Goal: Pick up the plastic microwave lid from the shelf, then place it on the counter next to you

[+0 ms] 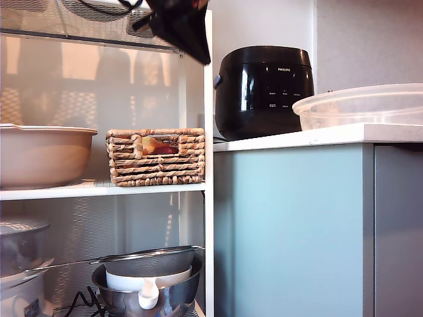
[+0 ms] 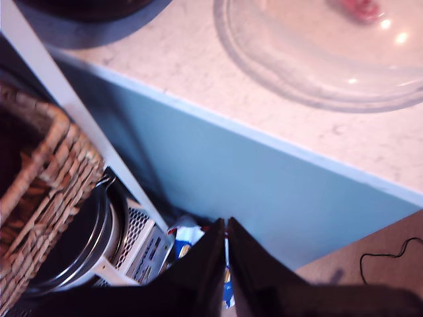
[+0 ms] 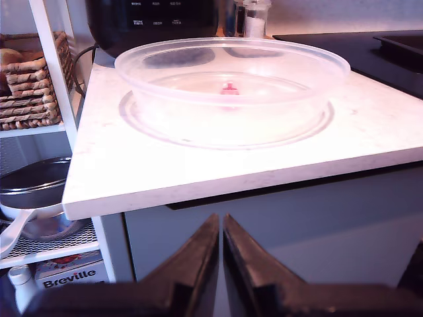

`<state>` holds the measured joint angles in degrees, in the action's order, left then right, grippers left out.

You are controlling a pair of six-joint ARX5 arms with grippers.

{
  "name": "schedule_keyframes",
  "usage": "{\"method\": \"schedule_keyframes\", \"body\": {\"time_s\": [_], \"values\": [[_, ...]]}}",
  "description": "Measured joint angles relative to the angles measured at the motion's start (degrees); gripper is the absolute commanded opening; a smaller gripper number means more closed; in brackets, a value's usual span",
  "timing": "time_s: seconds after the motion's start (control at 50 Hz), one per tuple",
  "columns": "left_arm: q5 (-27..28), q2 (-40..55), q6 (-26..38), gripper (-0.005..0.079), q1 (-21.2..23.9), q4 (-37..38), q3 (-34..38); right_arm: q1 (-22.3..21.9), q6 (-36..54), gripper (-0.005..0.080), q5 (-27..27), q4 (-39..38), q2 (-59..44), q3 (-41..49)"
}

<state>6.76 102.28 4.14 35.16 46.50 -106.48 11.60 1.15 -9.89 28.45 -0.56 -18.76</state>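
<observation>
The lid (image 3: 231, 89) is sitting on the counter (image 3: 198, 168), rim up like a shallow bowl, beside the black cooker (image 1: 264, 89). It is no longer on the shelf (image 1: 208, 165). Judging from this, the placement step is complete and both arms are standing clear.

**Grippers**
- My first gripper (image 2: 226, 228) is holding nothing. Its jaws are pressed together, with only a thin seam between them. It is hanging above the counter edge, looking down past the shelf post.
- My second gripper (image 3: 221, 224) is also holding nothing, jaws closed to a narrow slit. It is sitting in front of the counter edge, facing the lid.
- In the exterior view a dark arm part (image 1: 178, 26) is showing at the top, near the shelf post. Which arm it belongs to cannot be told.

**Placement rationale**
- The lid is resting well in from the counter edge, probably so that it cannot tip off.
- Rim-up, the dome is bearing on its flat crown, which appears stable.

**Materials and shapes**
- Lid: clear, slightly frosted plastic, round, with a flared rim and a small red centre spot (image 3: 229, 87).
- Counter: white, faintly speckled, thick-edged, over pale blue fronts.
- Shelf: white frame with mesh backing, carrying a woven basket (image 1: 156, 156) and a beige bowl (image 1: 43, 155).
</observation>
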Motion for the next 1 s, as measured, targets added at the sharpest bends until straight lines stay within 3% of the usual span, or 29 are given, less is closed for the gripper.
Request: {"method": "schedule_keyframes", "body": {"time_s": [0.16, 0.44, 1.0], "values": [[0.4, -3.4, 0.2, -0.0020, 0.0, -1.1, 2.4, -1.6, -1.1, -0.0012, 0.4, 0.1, 0.0, 0.0], [0.4, -12.6, 0.2, -0.0020, -3.1, -7.6, 16.2, -2.2, -2.4, -0.0012, 0.9, 0.4, 0.0, 0.0], [1.9, -30.7, -0.1, -0.0020, -21.0, -20.1, 40.2, -2.2, -2.4, -0.0012, 0.7, 6.3, 0.0, 0.0]]}}
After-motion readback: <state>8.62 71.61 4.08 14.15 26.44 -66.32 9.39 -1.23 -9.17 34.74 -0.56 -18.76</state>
